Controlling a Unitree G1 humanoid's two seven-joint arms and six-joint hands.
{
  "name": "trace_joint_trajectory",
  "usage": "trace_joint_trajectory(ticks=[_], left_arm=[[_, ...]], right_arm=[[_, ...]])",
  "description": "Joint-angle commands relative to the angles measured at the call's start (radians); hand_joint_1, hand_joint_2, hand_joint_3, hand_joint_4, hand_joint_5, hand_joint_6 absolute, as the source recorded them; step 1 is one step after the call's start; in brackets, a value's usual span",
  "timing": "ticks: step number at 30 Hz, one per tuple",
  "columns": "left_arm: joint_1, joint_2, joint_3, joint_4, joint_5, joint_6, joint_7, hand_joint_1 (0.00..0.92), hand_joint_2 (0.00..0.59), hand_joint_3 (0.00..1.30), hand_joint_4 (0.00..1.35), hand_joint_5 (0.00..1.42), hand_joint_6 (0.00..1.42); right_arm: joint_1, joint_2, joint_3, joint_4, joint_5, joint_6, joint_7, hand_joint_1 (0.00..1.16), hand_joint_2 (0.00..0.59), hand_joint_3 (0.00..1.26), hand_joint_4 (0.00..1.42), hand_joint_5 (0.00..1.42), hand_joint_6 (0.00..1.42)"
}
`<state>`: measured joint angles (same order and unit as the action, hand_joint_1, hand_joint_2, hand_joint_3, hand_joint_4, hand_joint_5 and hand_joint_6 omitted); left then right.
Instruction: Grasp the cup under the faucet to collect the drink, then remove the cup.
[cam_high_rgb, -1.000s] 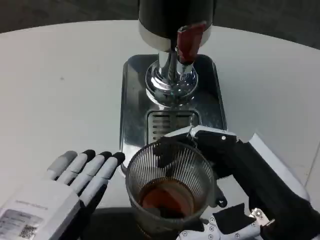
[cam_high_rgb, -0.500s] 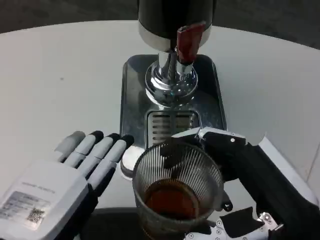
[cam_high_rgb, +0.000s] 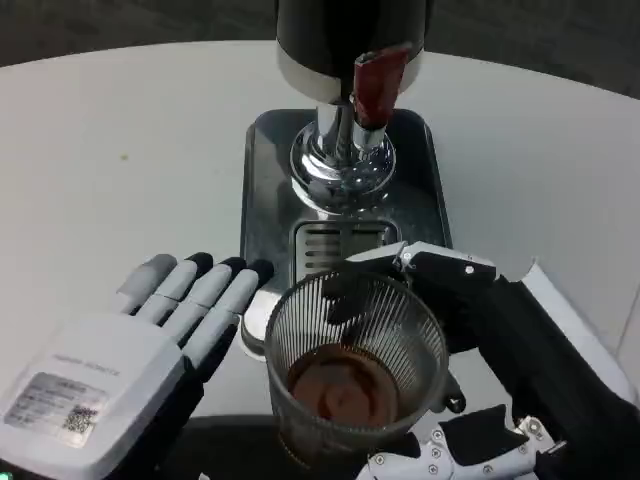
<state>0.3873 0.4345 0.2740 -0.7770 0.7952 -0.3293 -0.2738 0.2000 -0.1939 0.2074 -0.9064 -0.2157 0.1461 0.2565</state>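
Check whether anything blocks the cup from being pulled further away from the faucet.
Nothing visible blocks it. The right hand holds the cup, already off the drip tray toward the near edge. The left hand is held open beside the cup's left, fingers close to it but not across its path.

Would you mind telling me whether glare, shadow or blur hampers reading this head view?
Head view: sharp overall; bright glare on the chrome faucet base and the steel tray; a dark shadow lies under the ribbed cup at the bottom edge; the right hand holding it is dark; the left hand is well lit.
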Motion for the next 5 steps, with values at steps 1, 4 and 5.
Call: trace_joint_trajectory(ticks=[1,4,5], left_arm=[[0.016,0.009,-0.002,-0.009,0.008,0.007,-0.017,0.0,0.029,0.0,0.0,0.0,0.0],[0.018,0.011,-0.002,-0.008,0.007,0.009,-0.016,0.0,0.029,0.0,0.0,0.0,0.0],[0.017,0.011,-0.003,-0.008,0.007,0.011,-0.016,0.0,0.029,0.0,0.0,0.0,0.0]], right_arm=[[-0.003,0.01,0.013,-0.013,-0.001,-0.03,-0.021,1.1,0.085,0.79,0.98,1.04,1.42],[-0.006,0.009,0.012,-0.013,-0.001,-0.027,-0.021,1.1,0.085,0.79,0.98,1.04,1.42],[-0.006,0.009,0.012,-0.013,-0.001,-0.025,-0.02,1.1,0.085,0.79,0.98,1.04,1.42]])
